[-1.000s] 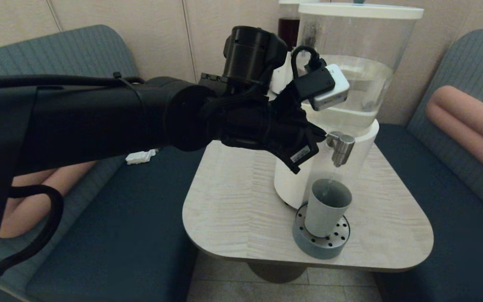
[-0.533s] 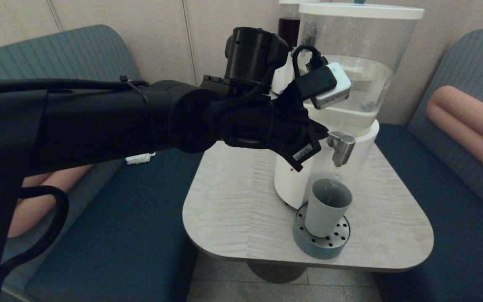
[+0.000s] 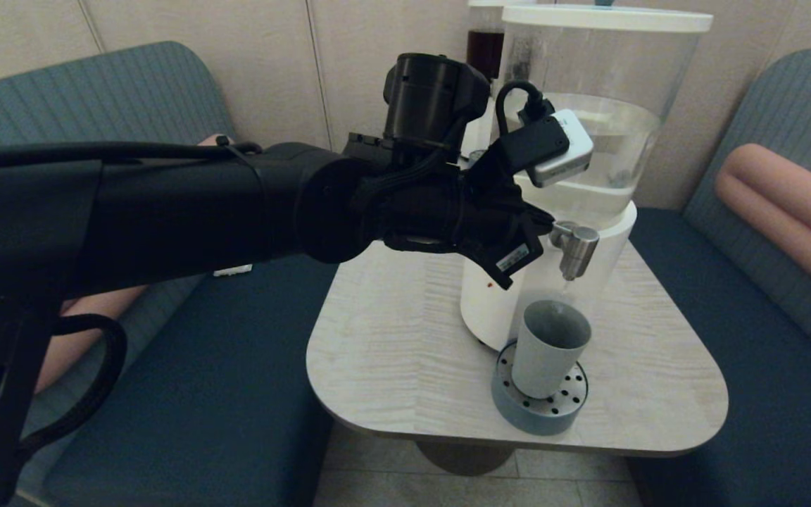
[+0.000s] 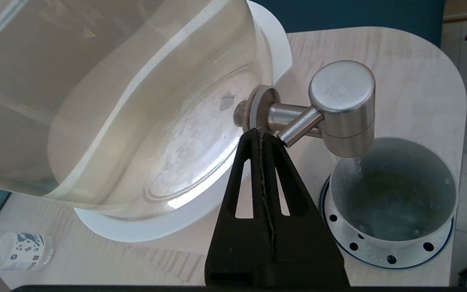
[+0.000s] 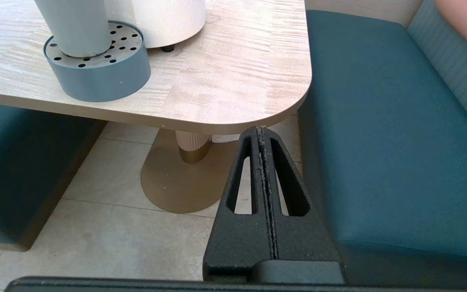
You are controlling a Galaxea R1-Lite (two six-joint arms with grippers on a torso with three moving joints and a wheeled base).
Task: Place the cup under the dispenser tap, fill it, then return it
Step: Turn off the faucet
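Note:
The grey-blue cup (image 3: pixel 550 348) stands upright on the round perforated tray (image 3: pixel 518 408), directly beneath the steel dispenser tap (image 3: pixel 574 250). In the left wrist view the cup (image 4: pixel 395 194) holds water, and a faint trickle shows at the tap (image 4: pixel 341 105) nozzle. My left gripper (image 3: pixel 543 227) is shut with nothing in it, its tip (image 4: pixel 260 134) against the end of the tap's thin lever rod (image 4: pixel 300 127), beside the dispenser's white base (image 3: pixel 483 303). My right gripper (image 5: pixel 261 129) is shut and empty, low beside the table's near right corner, out of the head view.
A narrower dispenser with dark liquid (image 3: pixel 484 49) stands behind the big clear tank (image 3: pixel 588 105). A small clear labelled bottle (image 4: pixel 18 251) stands on the table (image 3: pixel 391 352). Teal sofas flank the table; a pink cushion (image 3: pixel 786 211) lies on the right one.
My left arm has shifted a little and its gripper has edged right toward the tap. The stream falling into the cup looks thinner than a second ago. The cup has not moved.

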